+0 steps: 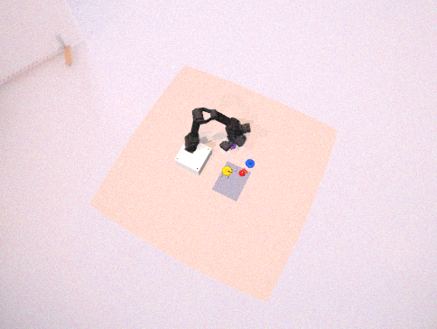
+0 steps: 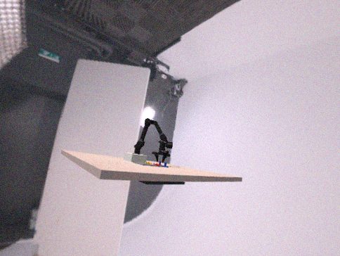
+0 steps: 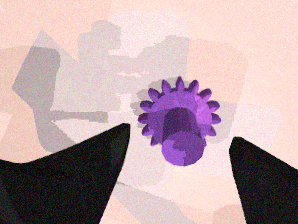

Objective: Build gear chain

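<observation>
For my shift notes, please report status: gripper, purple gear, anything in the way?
Gripper partly open, nothing held. Purple gear on table, its knob between the fingers, gap each side. No obstruction seen between them.

black arm bent over pale tabletop (slanting, oddly), white panel behind
</observation>
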`<state>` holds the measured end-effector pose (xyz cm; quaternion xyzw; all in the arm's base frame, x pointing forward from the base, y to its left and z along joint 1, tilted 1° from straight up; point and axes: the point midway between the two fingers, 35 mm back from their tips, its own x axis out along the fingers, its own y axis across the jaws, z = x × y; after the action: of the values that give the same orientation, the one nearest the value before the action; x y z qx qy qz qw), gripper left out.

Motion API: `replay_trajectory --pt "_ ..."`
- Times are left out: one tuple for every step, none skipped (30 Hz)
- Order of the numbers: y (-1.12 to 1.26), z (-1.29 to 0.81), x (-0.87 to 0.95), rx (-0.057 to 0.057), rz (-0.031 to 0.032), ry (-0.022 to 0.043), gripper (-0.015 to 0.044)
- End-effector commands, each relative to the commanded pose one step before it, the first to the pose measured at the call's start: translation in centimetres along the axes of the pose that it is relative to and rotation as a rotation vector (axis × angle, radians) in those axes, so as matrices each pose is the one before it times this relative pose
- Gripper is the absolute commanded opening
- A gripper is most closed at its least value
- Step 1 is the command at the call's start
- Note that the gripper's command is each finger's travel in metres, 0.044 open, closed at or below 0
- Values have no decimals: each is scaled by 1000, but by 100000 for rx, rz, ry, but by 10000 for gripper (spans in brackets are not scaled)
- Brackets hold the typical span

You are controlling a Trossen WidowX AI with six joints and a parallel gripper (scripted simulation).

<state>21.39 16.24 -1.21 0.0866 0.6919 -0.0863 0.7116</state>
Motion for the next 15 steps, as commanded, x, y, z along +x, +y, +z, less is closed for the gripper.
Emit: replay_trajectory --pt "-5 37 34 235 -18 -210 177" --pt "0 0 0 0 0 0 151" --pt "0 0 0 0 0 0 125" --pt "0 0 0 0 0 0 99" --pt "0 0 0 0 0 0 72" --pt "0 0 0 0 0 0 66" --pt "0 0 0 0 0 0 59" --pt "0 0 0 0 0 0 53" --pt "0 0 0 0 0 0 46" --pt "0 0 0 0 0 0 39" --pt "0 0 0 0 0 0 32" --pt "0 0 0 0 0 0 26" --pt "0 0 0 0 0 0 19" --pt "0 0 0 0 0 0 12" --pt "0 0 0 0 0 0 0"
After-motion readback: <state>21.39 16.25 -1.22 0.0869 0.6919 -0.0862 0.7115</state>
